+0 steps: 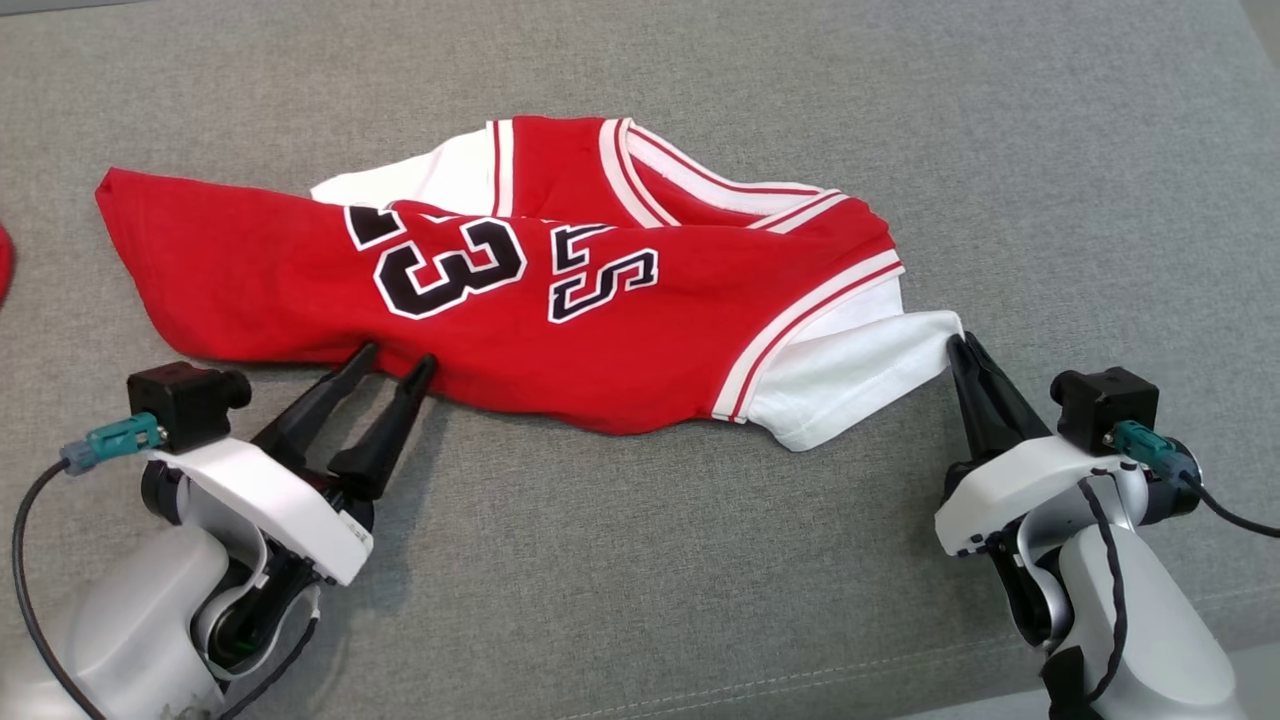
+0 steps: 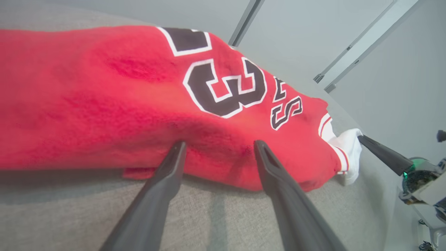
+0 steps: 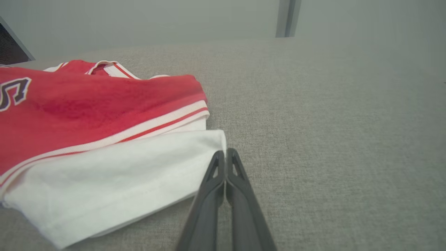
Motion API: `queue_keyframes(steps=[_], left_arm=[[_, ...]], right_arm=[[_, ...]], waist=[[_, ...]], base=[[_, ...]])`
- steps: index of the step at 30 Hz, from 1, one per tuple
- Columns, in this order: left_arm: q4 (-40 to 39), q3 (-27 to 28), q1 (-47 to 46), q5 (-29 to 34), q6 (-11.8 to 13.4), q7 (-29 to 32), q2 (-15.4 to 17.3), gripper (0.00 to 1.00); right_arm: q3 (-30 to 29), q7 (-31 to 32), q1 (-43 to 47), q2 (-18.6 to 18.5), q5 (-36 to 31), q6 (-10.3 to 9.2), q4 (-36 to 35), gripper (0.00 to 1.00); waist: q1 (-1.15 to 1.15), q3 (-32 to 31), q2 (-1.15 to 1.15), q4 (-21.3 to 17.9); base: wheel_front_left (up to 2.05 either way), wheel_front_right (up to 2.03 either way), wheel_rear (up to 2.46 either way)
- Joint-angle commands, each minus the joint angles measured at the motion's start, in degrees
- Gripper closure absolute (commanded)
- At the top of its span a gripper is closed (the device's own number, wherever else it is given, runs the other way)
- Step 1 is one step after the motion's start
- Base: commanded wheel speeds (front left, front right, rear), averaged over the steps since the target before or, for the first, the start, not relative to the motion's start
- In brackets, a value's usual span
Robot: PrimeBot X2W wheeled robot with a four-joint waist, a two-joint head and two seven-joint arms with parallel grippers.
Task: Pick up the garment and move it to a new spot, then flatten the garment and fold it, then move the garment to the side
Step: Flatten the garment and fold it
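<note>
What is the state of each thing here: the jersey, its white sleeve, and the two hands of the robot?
jersey: rumpled and doubled over itself, lying on the grey surface, not flat.
white sleeve: drawn out to the side, its corner pinched.
left hand: open, fingertips at the near edge of the red cloth.
right hand: shut on the corner of the white sleeve.

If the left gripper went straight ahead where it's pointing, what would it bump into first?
The red jersey. The left gripper is open with its tips at the cloth's near edge, so it would probably push right into that red fold.
</note>
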Motion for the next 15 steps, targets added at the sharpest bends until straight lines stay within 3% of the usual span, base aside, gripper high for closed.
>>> queue_keyframes(steps=[1, 4, 7, 15], left_arm=[[0.80, 2.19, -2.72, -1.52, -0.22, -0.76, 1.90, 0.00], [2.44, 2.23, -3.31, -1.81, -0.22, -0.76, 1.73, 0.00], [5.04, 0.08, -4.65, 2.47, -0.22, -0.76, 2.13, 0.00], [7.70, -0.13, -4.38, 19.23, -0.22, -0.76, 1.61, 0.00]], right_arm=[[1.50, -1.03, -1.06, -0.08, 0.73, -0.01, -0.68, 1.00], [1.73, -1.28, -1.23, -0.08, 0.91, -0.01, -0.36, 1.00], [2.06, -1.56, -1.48, -0.08, 1.08, -0.01, 0.09, 1.00], [1.74, -2.08, -1.76, -0.08, 0.82, -0.01, 1.05, 1.00]], waist=[[0.00, 0.04, 0.00, -0.31], [0.00, -0.02, 0.00, -0.47], [0.00, -0.23, 0.00, -0.54], [0.00, -0.68, 0.00, 0.55]], base=[[0.00, 0.00, 0.00], [0.00, 0.00, 0.00], [0.00, 0.00, 0.00], [0.00, 0.00, 0.00]])
